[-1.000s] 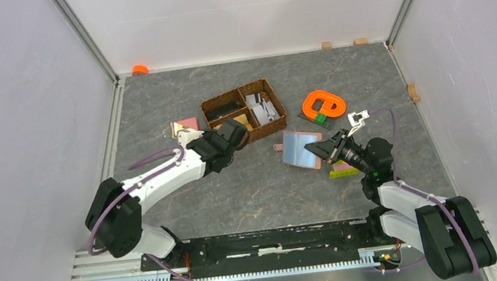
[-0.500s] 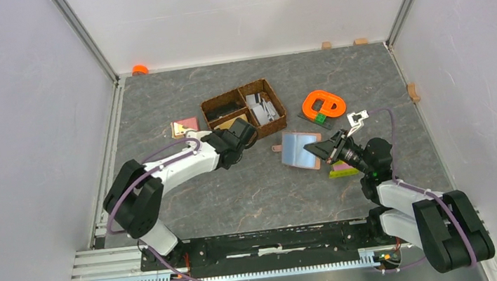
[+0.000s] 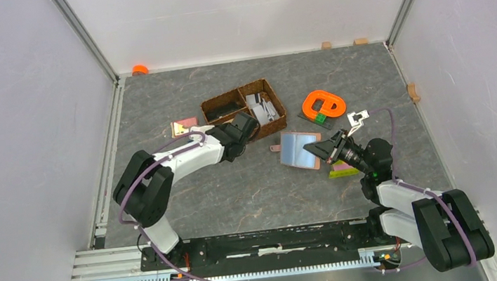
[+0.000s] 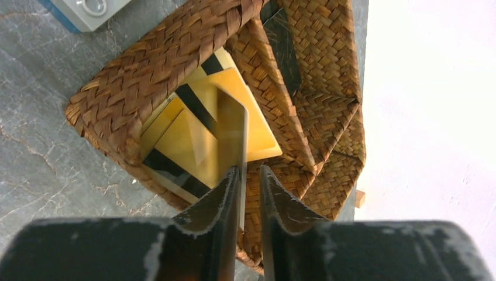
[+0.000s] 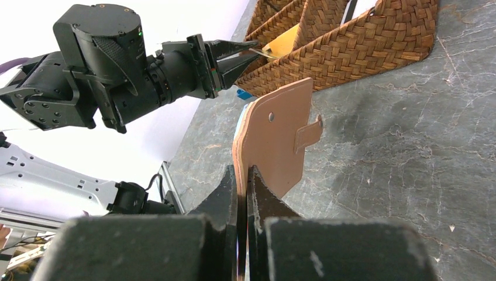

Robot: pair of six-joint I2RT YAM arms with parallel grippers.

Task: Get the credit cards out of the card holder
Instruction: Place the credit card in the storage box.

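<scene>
1. Comparing with a second ago, the left arm's shoulder and elbow have swung in from the left toward the middle, and the left gripper (image 4: 248, 172) has moved further over the near wall of the woven basket (image 3: 273, 121). The right arm and what it holds lie as before.
2. The card holder (image 5: 275, 140) is a reddish-brown, leather-like flap with a small stud hole and a short strap tab sticking out of one side. From above, its pale, shiny inner face is turned upward. It is tilted over the grey table (image 3: 250, 183), between the basket and the right arm. Whether its far edge touches the table cannot be told.
3. One card (image 4: 231, 134), thin and glossy, stands edge-on above the basket's near compartment, where yellow cards (image 4: 187, 137) with black stripes lie stacked. Grey cards (image 3: 261, 107) lie in the neighbouring compartment.
4. The left gripper's jaws stand a little apart. The card's lower end sits in the gap, lying against the finger on the left of the wrist view. A slit of basket weave shows between the card and the other finger.
5. The right gripper (image 5: 243, 175) has its jaws pressed together on the card holder's near edge, with the flap rising from between them.
</scene>
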